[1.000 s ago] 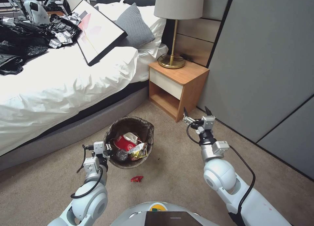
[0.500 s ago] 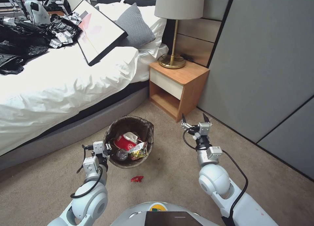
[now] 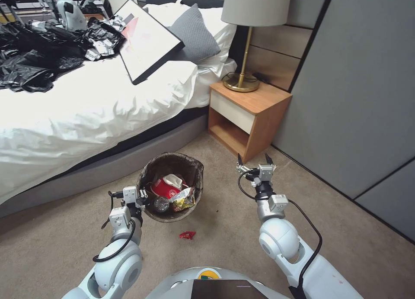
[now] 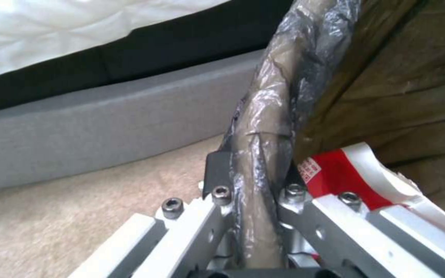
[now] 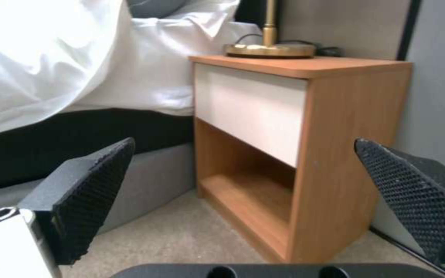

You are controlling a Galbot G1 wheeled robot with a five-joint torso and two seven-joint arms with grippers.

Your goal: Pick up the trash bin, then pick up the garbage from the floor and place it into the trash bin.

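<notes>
The trash bin (image 3: 172, 187) hangs just above the carpet beside the bed (image 3: 86, 117), its dark liner folded over the rim, with a red-and-white paper cup (image 3: 166, 188) and a snack wrapper (image 3: 183, 199) inside. The left hand (image 3: 140, 198) is clamped on its left rim. A small red wrapper (image 3: 187, 235) lies on the carpet just before the bin. The right hand (image 3: 255, 162), fingers spread apart, hovers near the nightstand (image 3: 248, 113).
</notes>
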